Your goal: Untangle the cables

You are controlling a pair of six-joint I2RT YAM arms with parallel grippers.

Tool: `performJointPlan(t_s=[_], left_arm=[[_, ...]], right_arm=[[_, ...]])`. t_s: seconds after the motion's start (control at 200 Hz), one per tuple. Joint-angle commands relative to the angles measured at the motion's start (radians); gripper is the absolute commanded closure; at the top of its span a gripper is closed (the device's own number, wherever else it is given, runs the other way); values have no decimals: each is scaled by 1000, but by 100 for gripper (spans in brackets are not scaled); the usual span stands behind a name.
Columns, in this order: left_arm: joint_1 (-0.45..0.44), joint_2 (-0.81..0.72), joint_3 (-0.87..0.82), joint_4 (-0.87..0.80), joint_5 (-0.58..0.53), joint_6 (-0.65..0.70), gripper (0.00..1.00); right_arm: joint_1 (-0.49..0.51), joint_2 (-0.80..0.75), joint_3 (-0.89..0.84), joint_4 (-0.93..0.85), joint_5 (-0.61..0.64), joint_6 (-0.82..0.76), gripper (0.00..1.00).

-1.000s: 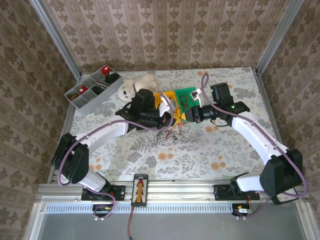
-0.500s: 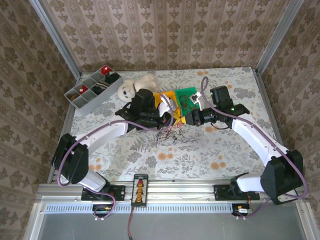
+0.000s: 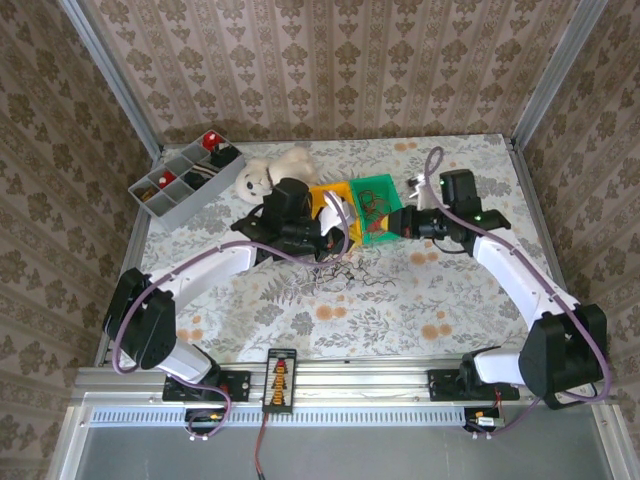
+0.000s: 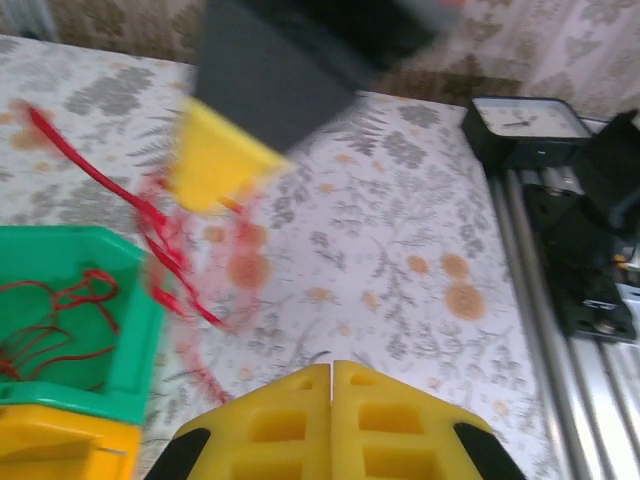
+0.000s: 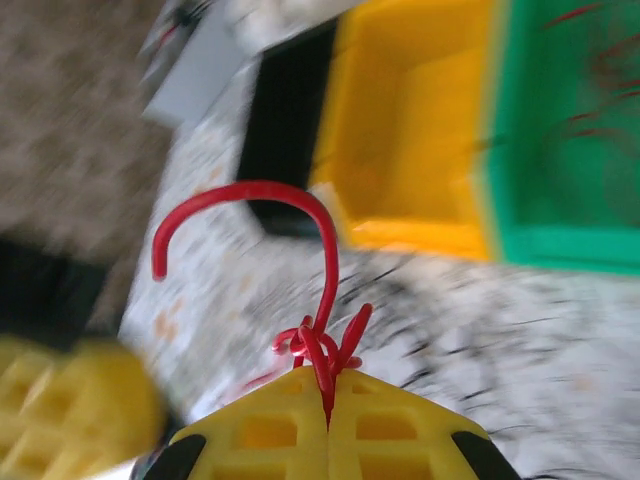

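Top external view: my left claw (image 3: 338, 238) sits at the middle of the frame, just below the yellow bin (image 3: 322, 195). My right claw (image 3: 397, 226) is a little to its right, at the lower right corner of the green bin (image 3: 370, 182). The two bins stand side by side, touching. Thin red cables (image 3: 372, 207) lie coiled inside the green one. Just below both claws a loose tangle of cables (image 3: 340, 272), dark strands, is spread on the flowered table (image 3: 450, 290). In the upper left I see a grey divided tray (image 3: 185, 180), with a white soft toy (image 3: 265, 175) just to its right.

On the left wrist view my left claw (image 4: 331, 368) is clenched at the bottom centre. Its yellow fingers are pressed flat together and I can see nothing between them. The green bin (image 4: 130, 330) is at the lower left with red cables (image 4: 50, 320) in it, and the yellow bin (image 4: 60, 445) is below it. A blurred red cable (image 4: 150, 225) streaks across the left half, beside the blurred yellow tip of the right claw (image 4: 215, 160) at upper centre.

On the right wrist view, which is smeared, my right claw (image 5: 328, 395) is clamped on the red cable (image 5: 250, 192). A knot of red loops sits right at the fingertips, and one end arches up and over to the left. The yellow bin (image 5: 410, 130) is at upper centre and the green bin (image 5: 570, 130) at upper right. The left claw (image 5: 70, 400) is a yellow blur at the lower left.
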Motion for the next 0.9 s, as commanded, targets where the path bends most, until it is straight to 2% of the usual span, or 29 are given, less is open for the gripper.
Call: performJointPlan(t_s=[0.0, 0.075, 0.17, 0.27, 0.375, 0.4, 0.44, 0.465, 0.485, 0.57, 0.67, 0.895], left_arm=[[-9, -41, 29, -71, 91, 3, 100], [-9, -42, 35, -83, 93, 18, 100], [-11, -41, 29, -54, 61, 25, 100], [-14, -28, 26, 29, -65, -19, 100], [-11, -4, 25, 158, -223, -156, 100], [-6, 5, 33, 181, -235, -207, 94], [13, 29, 50, 218, -206, -297, 86], [27, 43, 61, 253, -166, -356, 67], [37, 59, 72, 285, -140, -408, 58], [70, 131, 102, 418, -9, -618, 45], [75, 182, 120, 518, 52, -733, 46], [79, 155, 112, 473, 46, -706, 47]], right_arm=[[-17, 32, 5, 13, 258, 113, 100], [-21, 45, -3, 32, 310, 141, 100], [-21, 56, -20, 101, 241, 170, 100], [-20, 39, -44, 170, 143, 176, 100], [-20, -12, -80, 260, 35, 174, 100], [-20, -25, -89, 286, 10, 177, 100], [-20, -48, -110, 331, -25, 187, 100], [-20, -61, -120, 356, -38, 194, 100], [-20, -71, -128, 379, -48, 201, 100], [-20, -96, -145, 436, -81, 218, 100], [-18, -109, -144, 470, -100, 223, 100], [-15, -112, -112, 446, -78, 173, 100]])
